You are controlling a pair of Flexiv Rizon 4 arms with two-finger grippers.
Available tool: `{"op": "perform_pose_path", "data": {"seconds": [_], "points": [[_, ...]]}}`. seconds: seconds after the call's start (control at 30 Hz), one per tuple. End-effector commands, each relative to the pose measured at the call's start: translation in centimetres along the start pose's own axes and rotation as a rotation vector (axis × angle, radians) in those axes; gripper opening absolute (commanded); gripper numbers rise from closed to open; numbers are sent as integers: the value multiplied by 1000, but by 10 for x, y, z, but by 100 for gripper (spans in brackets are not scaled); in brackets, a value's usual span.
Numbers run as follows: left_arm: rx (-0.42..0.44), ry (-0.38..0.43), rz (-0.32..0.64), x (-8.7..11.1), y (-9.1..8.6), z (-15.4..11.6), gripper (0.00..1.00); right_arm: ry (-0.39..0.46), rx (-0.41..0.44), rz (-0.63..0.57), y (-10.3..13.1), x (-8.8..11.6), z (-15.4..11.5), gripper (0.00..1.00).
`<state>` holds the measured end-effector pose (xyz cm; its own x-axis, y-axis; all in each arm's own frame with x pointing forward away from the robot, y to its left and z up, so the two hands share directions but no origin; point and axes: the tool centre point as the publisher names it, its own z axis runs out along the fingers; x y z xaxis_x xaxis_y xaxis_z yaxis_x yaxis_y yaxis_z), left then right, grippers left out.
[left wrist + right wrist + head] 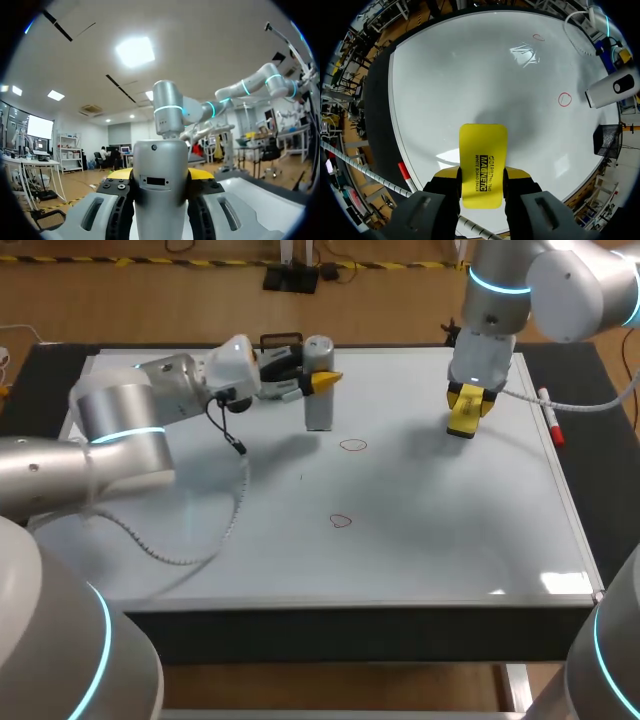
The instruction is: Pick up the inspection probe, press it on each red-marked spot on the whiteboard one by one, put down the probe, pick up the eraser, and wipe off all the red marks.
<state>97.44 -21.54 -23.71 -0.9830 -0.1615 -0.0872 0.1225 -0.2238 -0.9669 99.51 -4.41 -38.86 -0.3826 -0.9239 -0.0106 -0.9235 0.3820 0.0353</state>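
Observation:
My left gripper [322, 381] is shut on the silver cylindrical probe [318, 380], which stands upright over the back of the whiteboard [420, 530]. Its lower end is just left of the far red mark [352, 445], apart from it. A second red mark [341, 521] lies nearer the middle. In the left wrist view the probe [160, 190] fills the space between the fingers of the left gripper [160, 175]. My right gripper [466, 412] hangs over the board's back right, shut on the yellow eraser [482, 160]. From there both red marks [563, 99] show ahead, with the probe [612, 90] beside them.
A red-capped marker [550, 415] lies along the board's right edge. A black holder [281, 344] sits at the back edge behind the probe. A loose white cable [215, 535] from my left arm droops over the board's left part.

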Motion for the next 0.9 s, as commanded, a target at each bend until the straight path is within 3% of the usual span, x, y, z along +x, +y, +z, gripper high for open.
{"op": "perform_pose_path", "data": {"seconds": [0.03,0.5,0.9], "points": [[11,11,-1,-3,9,12,0,3,0,-2,-1,0,-1,0],[16,32,-20,13,20,31,0,3,0,-2,-1,0,-1,0],[19,58,-39,15,33,39,0,3,0,-2,-1,0,-1,0]]}}
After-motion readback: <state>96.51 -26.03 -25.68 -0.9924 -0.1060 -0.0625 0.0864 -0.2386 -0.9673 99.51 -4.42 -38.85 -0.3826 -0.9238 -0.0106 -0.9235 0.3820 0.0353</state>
